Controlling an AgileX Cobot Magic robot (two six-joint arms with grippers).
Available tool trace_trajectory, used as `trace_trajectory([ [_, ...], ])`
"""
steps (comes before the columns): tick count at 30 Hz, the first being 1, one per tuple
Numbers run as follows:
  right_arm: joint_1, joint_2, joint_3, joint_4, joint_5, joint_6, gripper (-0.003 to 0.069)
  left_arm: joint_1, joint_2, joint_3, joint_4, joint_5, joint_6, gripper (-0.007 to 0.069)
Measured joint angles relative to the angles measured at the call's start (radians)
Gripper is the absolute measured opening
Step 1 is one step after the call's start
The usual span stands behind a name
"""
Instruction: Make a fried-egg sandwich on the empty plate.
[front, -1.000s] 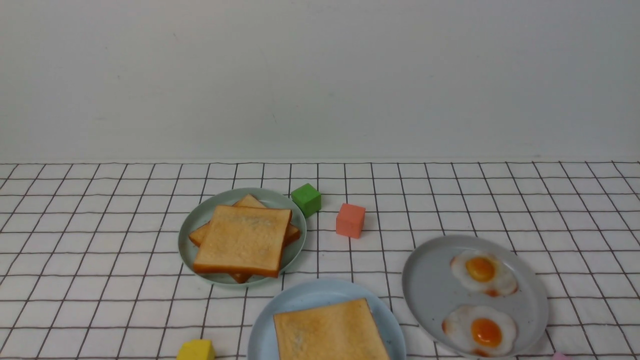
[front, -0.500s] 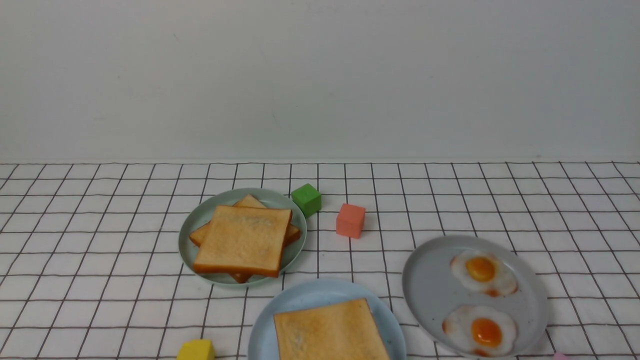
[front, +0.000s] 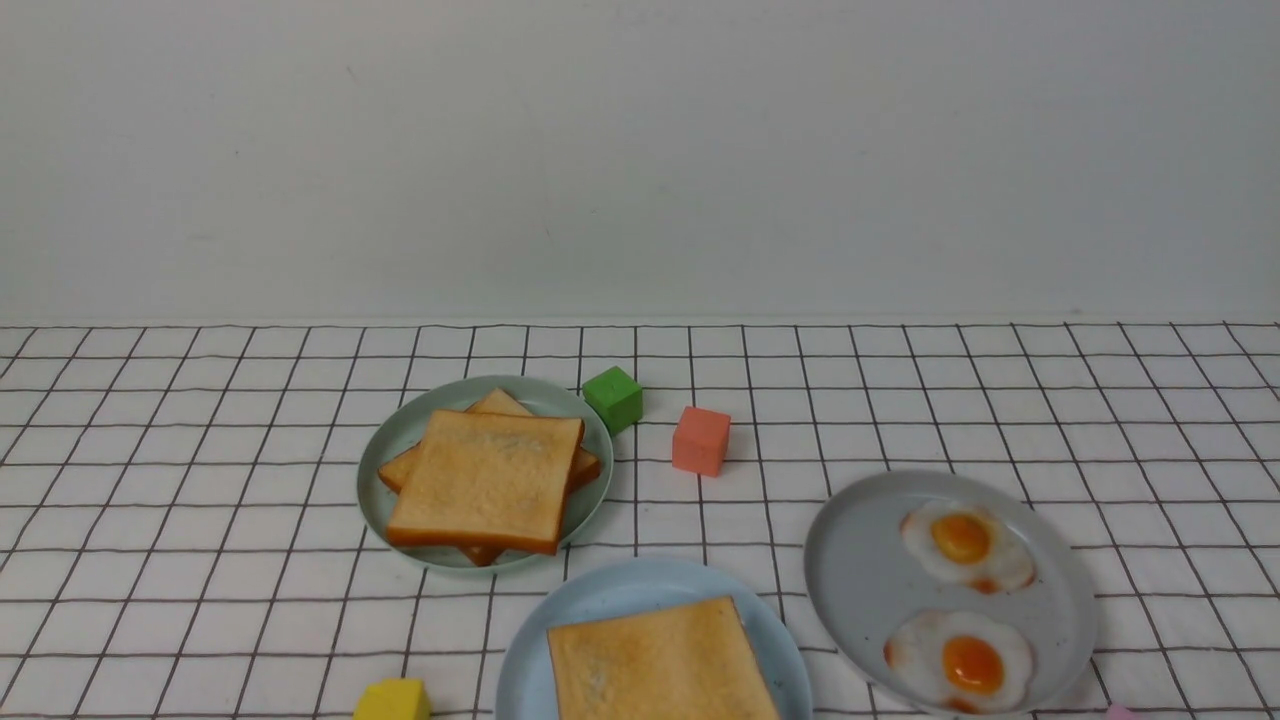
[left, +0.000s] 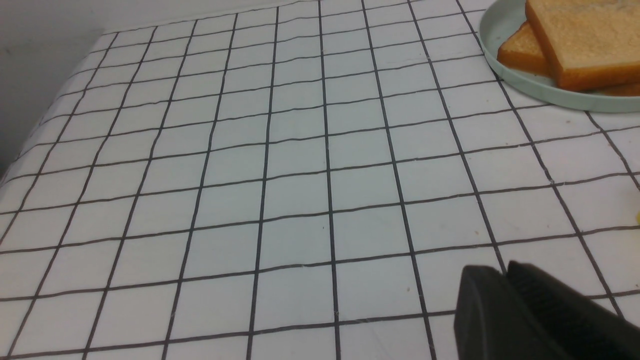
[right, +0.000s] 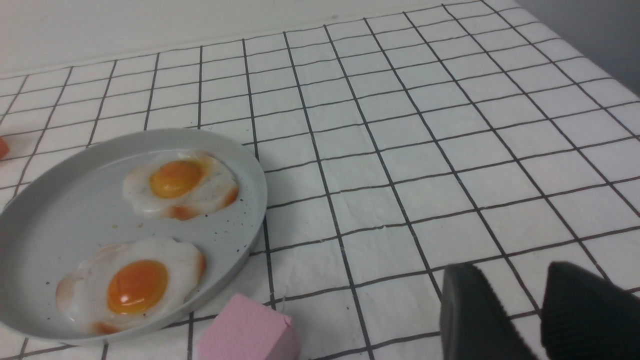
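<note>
Blue plate: it is at the bottom of the front view, and its near edge is cut off (front: 530, 650).
Bread on it: one square of brown toast lies flat on top (front: 655, 660); I can't see if an egg is under it.
Green plate: it is farther away and to the left (front: 375, 500), with a messy pile of toast (front: 485, 480).
Gray plate: it is on the right (front: 850, 590), with two fried eggs lying apart, a far egg (front: 967, 545) and a near egg (front: 960, 662).
Blocks: a green block (front: 613, 400) is just beside the green plate, a red block (front: 701, 441) is near it, a yellow block (front: 393, 700) is at the bottom, and a pink block (right: 250, 327) is by the gray plate.
Left gripper: its fingers are very close together (left: 501, 270), maybe touching; it holds nothing I can see.
Right gripper: its fingers are partly open (right: 510, 272), with nothing between them.
</note>
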Motion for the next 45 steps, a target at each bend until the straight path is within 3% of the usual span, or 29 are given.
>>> trace_trajectory([
  [45,0.0,0.0,0.0,0.003,-0.001,0.0,0.0238,0.0,0.0,0.0,0.0,0.0,0.0,0.0102],
])
